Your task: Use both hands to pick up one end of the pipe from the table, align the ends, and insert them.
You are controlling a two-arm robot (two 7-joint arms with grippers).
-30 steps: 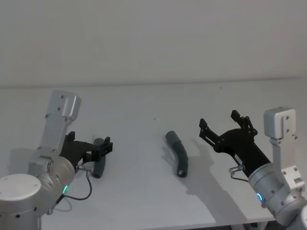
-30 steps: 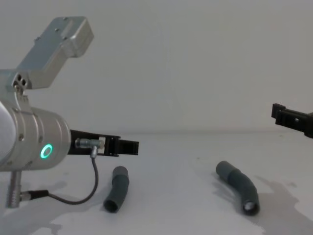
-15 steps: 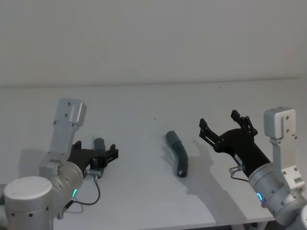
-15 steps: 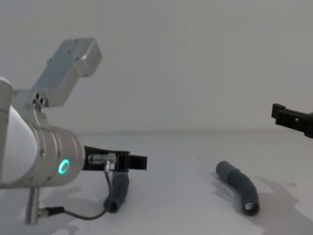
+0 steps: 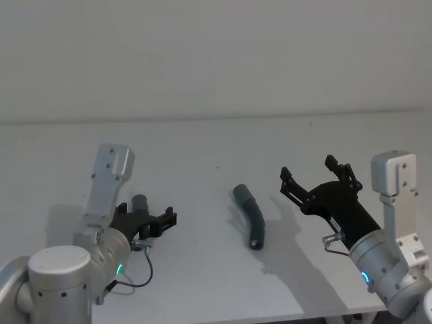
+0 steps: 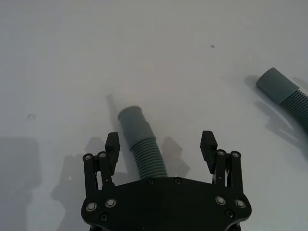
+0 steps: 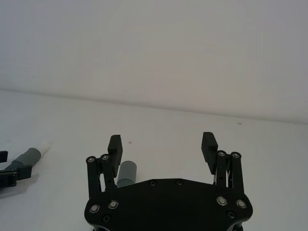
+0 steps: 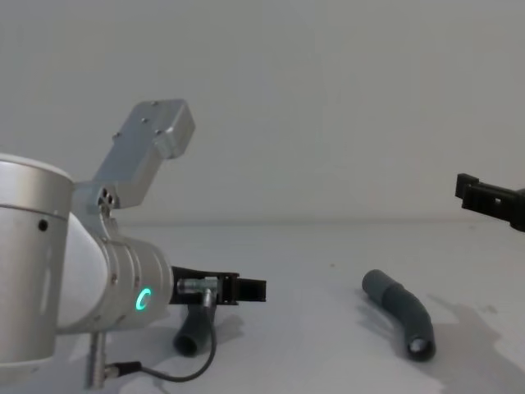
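Over on the left, the left hand (image 6: 160,143) hangs low above the surface (image 5: 202,148), fingers (image 6: 112,144) spread well apart. One hose piece (image 6: 142,151) lies flat beneath it. In the left wrist view the ribbed body runs out from under the palm and up between the two fingers, nearer one of them than the other. Neither finger presses on it. Its smooth grey cuff (image 6: 132,118) lies just past the fingertips, pointing away from the robot. In the right wrist view a paler, narrower tip (image 7: 44,144) seems to stick out of that cuff, though it is hard to pick out against the white. From the chest view, the near end of this piece (image 8: 187,341) shows under the hand, with a thin grey cable (image 8: 184,373) looping down from the wrist beside it.

Towards the middle, the second hose piece (image 5: 251,214) lies alone on the surface, well apart from the first. It is gently curved. Its smooth cuff (image 8: 379,285) is at the far end and its dark open socket (image 8: 420,347) faces the robot.

On the right, the right hand (image 5: 308,170) is held up off the surface, near that second piece and to its right. Its fingers are wide apart and hold nothing.
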